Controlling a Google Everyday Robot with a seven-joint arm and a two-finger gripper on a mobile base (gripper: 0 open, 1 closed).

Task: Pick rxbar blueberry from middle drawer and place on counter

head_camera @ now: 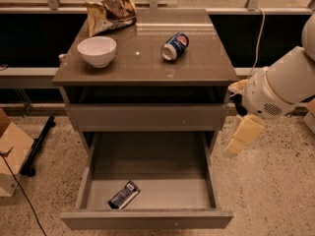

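Right of the middle drawer [167, 188], outside its right side wall and above its rim, hangs the end effector [237, 141]. It holds nothing, and it is wide apart.

The rxbar blueberry [124, 194] lies flat on the drawer's floor, turned at a slant in the front-left part, close behind the front panel.

The first risk, I judge, is the way in. The end effector has to cross the right side wall and pass below the shut drawer front [147, 116] that sits above the middle drawer, and a low or early sweep would clip either one. The second is the grasp. The bar is thin on a smooth floor, so a shallow pinch may push it toward the front panel instead of lifting it.

The middle drawer stands pulled fully out and holds only that 1 bar. Above it, on the bench [142, 65], a white bowl [97, 50] looks empty, a soda can [174, 46] lies on its side, and a crumpled bag [110, 14] sits at the back. A careless placement could set the can rolling.
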